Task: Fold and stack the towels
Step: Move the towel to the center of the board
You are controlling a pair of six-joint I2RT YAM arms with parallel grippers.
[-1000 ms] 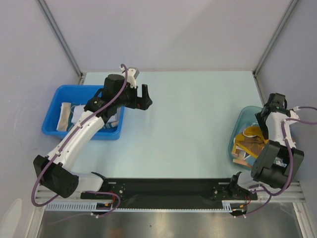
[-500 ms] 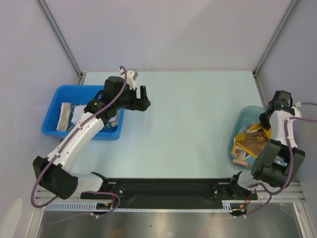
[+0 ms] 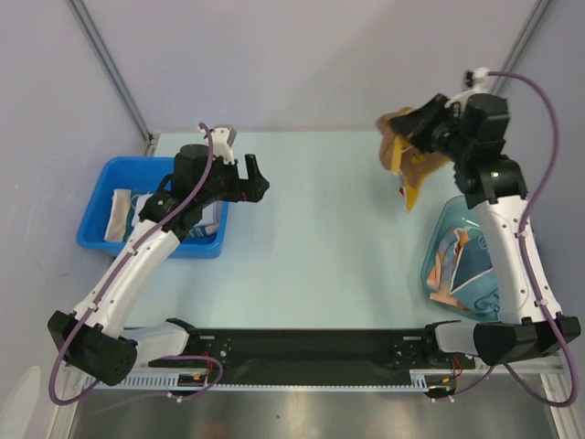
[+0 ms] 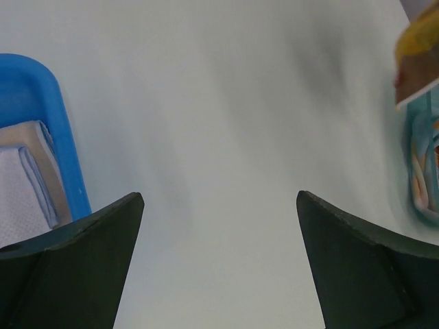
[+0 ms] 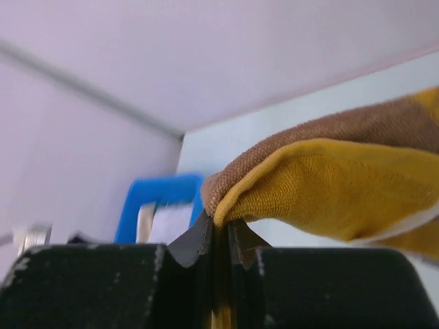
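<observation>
Top external: right gripper (image 3: 435, 121) is holding brown-yellow towel (image 3: 409, 154) in air, at 1 o'clock.
It is pinching only one edge w/ narrow jaws, so towel may be slipping out; left gripper (image 3: 257, 179) is hanging wide at 10 o'clock.

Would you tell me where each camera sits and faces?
Top external: above, behind the bases, looking down at the table; both arms show.
Left wrist: on the left hand, facing right across the table; open fingers below.
Right wrist: on the right hand, facing left; fingers pinch the brown-yellow towel.
Both wrist views share the blue bin.
</observation>
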